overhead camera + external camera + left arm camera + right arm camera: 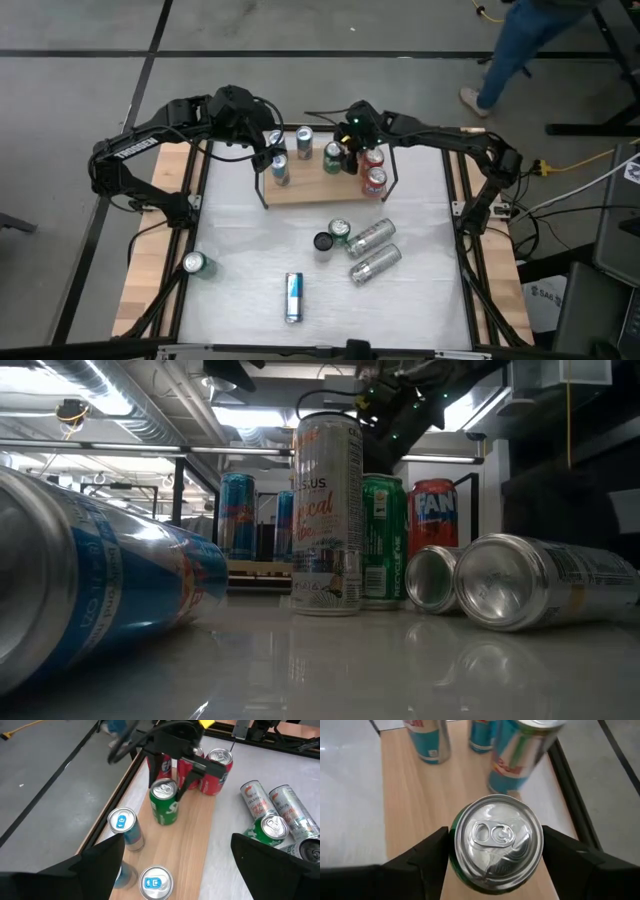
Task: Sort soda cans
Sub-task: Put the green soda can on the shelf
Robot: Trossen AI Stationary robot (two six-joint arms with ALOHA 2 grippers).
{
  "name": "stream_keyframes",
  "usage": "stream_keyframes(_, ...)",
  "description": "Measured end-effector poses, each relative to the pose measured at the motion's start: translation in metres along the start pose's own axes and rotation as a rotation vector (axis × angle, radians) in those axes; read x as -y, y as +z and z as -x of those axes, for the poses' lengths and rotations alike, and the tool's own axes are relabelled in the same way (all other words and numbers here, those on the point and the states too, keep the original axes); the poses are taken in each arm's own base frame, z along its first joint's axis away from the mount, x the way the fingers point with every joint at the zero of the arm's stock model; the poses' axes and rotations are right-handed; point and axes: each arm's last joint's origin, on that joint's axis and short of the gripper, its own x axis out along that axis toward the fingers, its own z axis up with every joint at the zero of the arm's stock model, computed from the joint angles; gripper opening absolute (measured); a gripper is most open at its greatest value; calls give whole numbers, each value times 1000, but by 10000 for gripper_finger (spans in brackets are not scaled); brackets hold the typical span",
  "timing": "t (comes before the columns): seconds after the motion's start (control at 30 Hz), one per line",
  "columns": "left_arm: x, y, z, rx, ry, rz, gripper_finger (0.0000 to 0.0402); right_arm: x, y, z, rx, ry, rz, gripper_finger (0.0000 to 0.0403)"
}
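While we look straight down on the worktop (240,300), we read the scene like this:

Board: a wooden board (310,190) lies at the 12 o'clock side of the worktop.

Right gripper: we see the right gripper (495,851) over the board, its jaws closed on either side of a green can (495,840); its fingers (427,852) press against the can's sides and hold it.

Green can: it stands upright on the board, just at 9 o'clock of three red cans (373,170), which stand upright at the board's 3 o'clock end.

Left gripper: the left gripper (177,865) hangs above the board's 9 o'clock end, jaws wide apart with nothing between them.

Blue cans: we count three blue-and-silver cans (279,170) upright on the board's 9 o'clock half.

Loose cans at centre: below the board, near the worktop's middle, a green-and-silver can (340,231) and a silver can (323,241) with a dark top stand just beside two silver cans (372,250) lying on their sides.

Loose cans at 6 to 8 o'clock: a blue can (293,297) lies on its side toward 6 o'clock, and a green can (195,264) sits well apart toward 8 o'clock.

Background: a person's legs (510,50) show beyond the worktop at 1 o'clock.
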Motion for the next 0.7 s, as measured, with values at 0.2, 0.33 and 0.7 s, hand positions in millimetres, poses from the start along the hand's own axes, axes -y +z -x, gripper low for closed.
stream_keyframes(0.2, 0, 0, 0, 0, 0, 0, 355, 17, -6, 3, -5, -23, -14, 270)
stream_keyframes(0.33, 0, 0, 0, 0, 0, 0, 355, 26, -9, 5, -8, -35, -33, 270)
stream_keyframes(0.7, 0, 0, 0, 0, 0, -1, 355, 34, -13, 6, -14, -49, 8, 270)
